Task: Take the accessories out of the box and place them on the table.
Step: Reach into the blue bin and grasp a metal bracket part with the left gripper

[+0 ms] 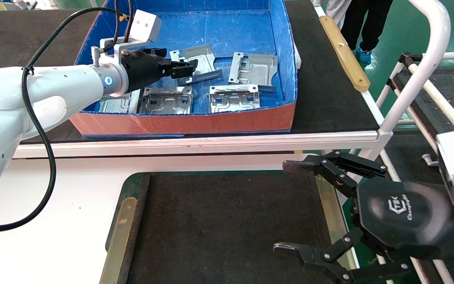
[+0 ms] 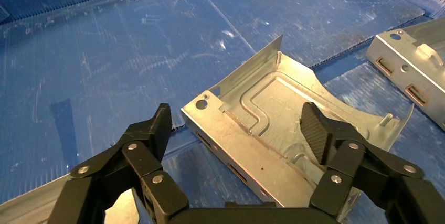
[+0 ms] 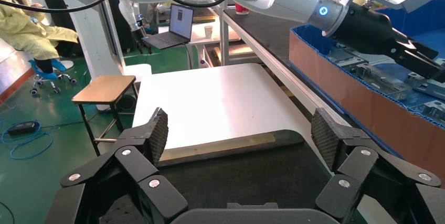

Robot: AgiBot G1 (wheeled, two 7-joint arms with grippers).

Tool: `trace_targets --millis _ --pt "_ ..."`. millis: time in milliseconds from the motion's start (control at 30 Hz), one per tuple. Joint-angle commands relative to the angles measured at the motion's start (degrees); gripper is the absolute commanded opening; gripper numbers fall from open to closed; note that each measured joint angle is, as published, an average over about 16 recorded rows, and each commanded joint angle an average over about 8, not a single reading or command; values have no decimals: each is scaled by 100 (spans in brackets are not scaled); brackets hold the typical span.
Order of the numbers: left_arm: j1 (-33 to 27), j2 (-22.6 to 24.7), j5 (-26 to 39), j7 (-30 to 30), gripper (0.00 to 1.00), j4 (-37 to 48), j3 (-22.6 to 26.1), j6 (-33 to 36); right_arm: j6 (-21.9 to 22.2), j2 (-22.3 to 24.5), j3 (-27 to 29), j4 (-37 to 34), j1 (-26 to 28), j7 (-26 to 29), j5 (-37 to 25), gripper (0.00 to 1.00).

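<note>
The left gripper (image 1: 183,70) reaches into the box (image 1: 183,122) with its jaws spread wide, straddling one plate (image 2: 273,129) without touching it. In the left wrist view one finger pad (image 2: 315,129) stands over the plate's grooved face and the other sits beyond its flanged edge, above the blue floor.

To grasp well, lower the gripper until the pads bracket the flanged edge, then close squarely on that edge. The sheet is thin and probably slippery, so a centred grip reduces the risk of rotation. Lift straight up before moving sideways.

Five plates are visible in the box in the head view; a second plate (image 1: 253,69) lies just beside the target, and a third plate (image 1: 234,98) and fourth plate (image 1: 166,101) lie near the front wall. The raised front wall must be cleared on the way out. The wrist cable (image 1: 38,130) hangs near the box's left wall.

The table (image 1: 227,221) in front of the box carries no plates yet. The right gripper (image 1: 286,207) is parked over its right edge, jaws released, so place toward the centre or left.
</note>
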Motion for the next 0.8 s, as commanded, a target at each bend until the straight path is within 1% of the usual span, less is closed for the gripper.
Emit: trace_targets --millis 33,800 --pt "6 -9 7 -4 0 -11 5 2 0 0 0 0 0 0 0 0" --pt "25 -48 29 -19 0 -56 21 18 0 0 0 0 0 0 0 0"
